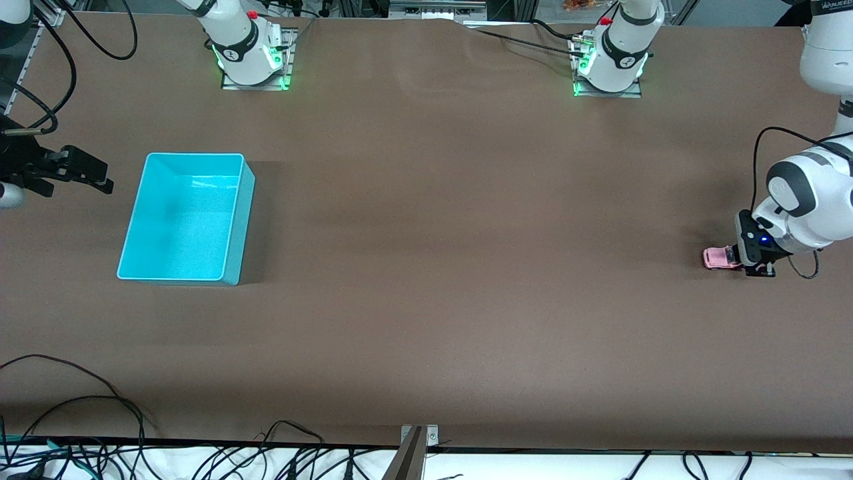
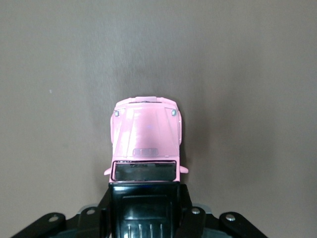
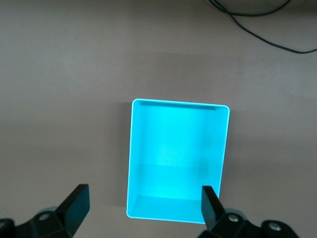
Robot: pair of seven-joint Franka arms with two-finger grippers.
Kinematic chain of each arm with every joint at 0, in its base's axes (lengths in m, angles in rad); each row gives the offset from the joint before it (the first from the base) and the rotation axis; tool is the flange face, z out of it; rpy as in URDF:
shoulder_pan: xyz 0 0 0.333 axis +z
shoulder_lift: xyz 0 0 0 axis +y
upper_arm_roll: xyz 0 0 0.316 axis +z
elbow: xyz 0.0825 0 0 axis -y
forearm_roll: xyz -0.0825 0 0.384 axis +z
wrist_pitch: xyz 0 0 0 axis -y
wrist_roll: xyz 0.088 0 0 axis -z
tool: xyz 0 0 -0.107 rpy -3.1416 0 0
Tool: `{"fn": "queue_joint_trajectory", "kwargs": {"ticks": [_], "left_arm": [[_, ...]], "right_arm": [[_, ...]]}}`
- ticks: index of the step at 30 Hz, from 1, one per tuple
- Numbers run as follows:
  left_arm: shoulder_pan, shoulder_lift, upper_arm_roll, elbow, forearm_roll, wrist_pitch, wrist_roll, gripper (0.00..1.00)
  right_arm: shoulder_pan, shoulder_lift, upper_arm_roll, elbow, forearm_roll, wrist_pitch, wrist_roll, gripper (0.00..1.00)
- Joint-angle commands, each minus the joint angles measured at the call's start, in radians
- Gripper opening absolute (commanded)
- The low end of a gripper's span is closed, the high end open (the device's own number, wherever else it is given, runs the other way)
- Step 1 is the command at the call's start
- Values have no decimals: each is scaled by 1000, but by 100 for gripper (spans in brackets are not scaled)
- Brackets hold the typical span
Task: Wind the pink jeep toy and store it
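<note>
The pink jeep toy stands on the brown table at the left arm's end. In the left wrist view its pink hood points away from the camera. My left gripper is down at the table and shut on the jeep's black-roofed rear. The cyan bin stands empty at the right arm's end of the table. My right gripper is open and empty, waiting in the air beside the bin. In the right wrist view the bin's rim shows between its fingers.
The two arm bases stand along the table's edge farthest from the front camera. Loose black cables lie at the table's nearest edge. Two cables show in the right wrist view.
</note>
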Motion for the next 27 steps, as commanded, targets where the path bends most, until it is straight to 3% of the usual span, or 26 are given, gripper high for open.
{"fn": "queue_joint_trajectory", "kwargs": {"ticks": [1,8,14,15,16,17,18,19,27], "left_arm": [[25,66,-1,34,-13,-9,67,0],[39,75,-1,55,-15,-13,93,2],[37,79,-1,81,-15,-43,93,11],[37,79,-1,89,-15,-46,94,16],[37,79,-2,93,-15,-52,94,29],[35,78,-2,98,-17,-62,94,53],[35,76,-4,104,-17,-76,94,85],[35,73,-4,116,-17,-96,93,100],[26,50,-10,306,-33,-388,56,100]], "right_arm": [[-3,-12,2,-11,-8,-3,-7,100],[-3,-12,2,-11,-8,-3,-7,100],[-3,-12,2,-11,-8,-3,-7,100],[-3,-12,2,-11,-8,-3,-7,100],[-3,-12,2,-11,-8,-3,-7,100],[-3,-12,2,-11,-8,-3,-7,100],[-3,-12,2,-11,-8,-3,-7,100],[-3,-12,2,-11,-8,-3,-7,100],[-3,-12,2,-11,-8,-3,-7,100]]}}
